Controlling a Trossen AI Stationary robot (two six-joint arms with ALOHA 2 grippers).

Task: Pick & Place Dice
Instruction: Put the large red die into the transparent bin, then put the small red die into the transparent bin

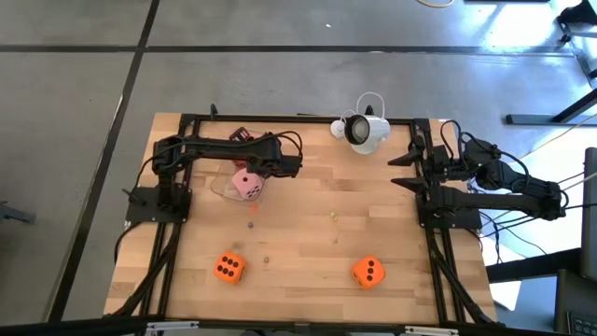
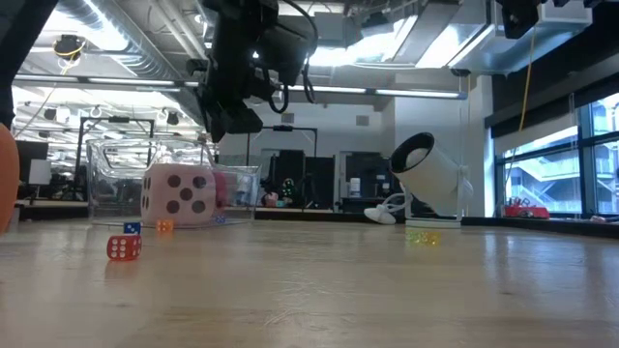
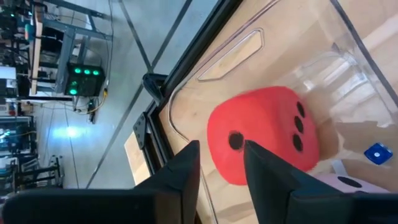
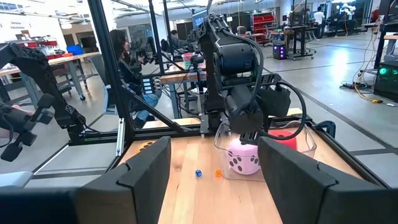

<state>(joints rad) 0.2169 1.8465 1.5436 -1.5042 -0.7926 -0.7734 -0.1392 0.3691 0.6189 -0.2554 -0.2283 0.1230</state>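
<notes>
The red die (image 3: 264,134) lies in a clear plastic box (image 2: 106,179) near the table's far-left corner. The pink die (image 1: 247,185) sits beside it in the same box (image 4: 305,146). Both orange dice rest on the table near its near edge, one to the left (image 1: 229,268) and one to the right (image 1: 368,272). My left gripper (image 3: 222,165) hangs just above the box (image 2: 230,126), pointing down at the red die, fingers slightly apart and touching nothing. My right gripper (image 1: 399,171) waits open at the right edge.
A white lamp-like device (image 1: 364,131) stands at the table's far edge. Tiny dice lie scattered on the wood: red (image 2: 123,247), blue (image 2: 132,228), orange (image 2: 164,226), yellowish (image 2: 423,237). Black frame rails (image 1: 429,243) run along the table's sides. People sit beyond the table (image 4: 124,56).
</notes>
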